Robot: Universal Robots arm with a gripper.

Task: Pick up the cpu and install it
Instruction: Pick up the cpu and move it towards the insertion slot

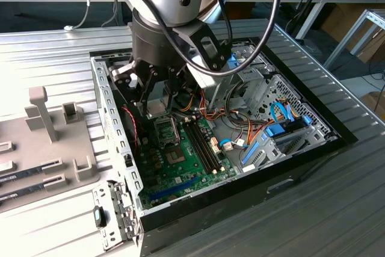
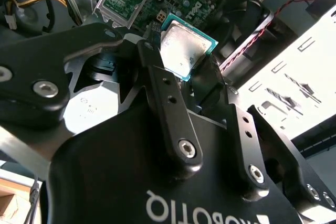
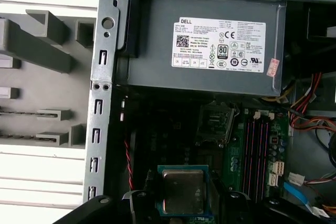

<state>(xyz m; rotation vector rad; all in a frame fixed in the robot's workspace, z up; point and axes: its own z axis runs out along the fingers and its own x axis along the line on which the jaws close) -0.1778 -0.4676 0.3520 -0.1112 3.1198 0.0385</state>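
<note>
- The gripper (image 2: 181, 59) is part open, closed on the cpu (image 2: 185, 45). Its black fingers (image 2: 152, 69) pinch two opposite edges, and the silvery lid faces the wrist cameras with the green board edge showing at the corners. Only thin edges are held, so I judge that slow, smooth motion without twisting suits this grip.
- The cpu hangs in the air inside the open computer case (image 1: 114, 148), above the motherboard (image 1: 180, 173) and touching nothing but the fingers. It should stay flat to the board; a tilted chip would likely meet the socket corner-first.
- The cpu socket (image 3: 214, 121) lies close below the chip, its metal frame standing around a green contact field in the second wrist view. Whether the chip is squarely over it cannot be told from these views. Its edges should be lined up parallel with the frame while it is clear of the contacts, because those contacts probably bend easily.
- A red-and-black wire (image 3: 127, 156) runs along the case wall just beside the gripper. It is worth watching that the finger links do not snag it.
- The memory slots (image 3: 257, 140) sit beside the socket on the other side and leave little room there.
- The grey power supply box (image 3: 205, 45) stands beyond the socket, apart from the chip.
- A grey fixture tray (image 1: 48, 142) lies outside the case, well apart.
</note>
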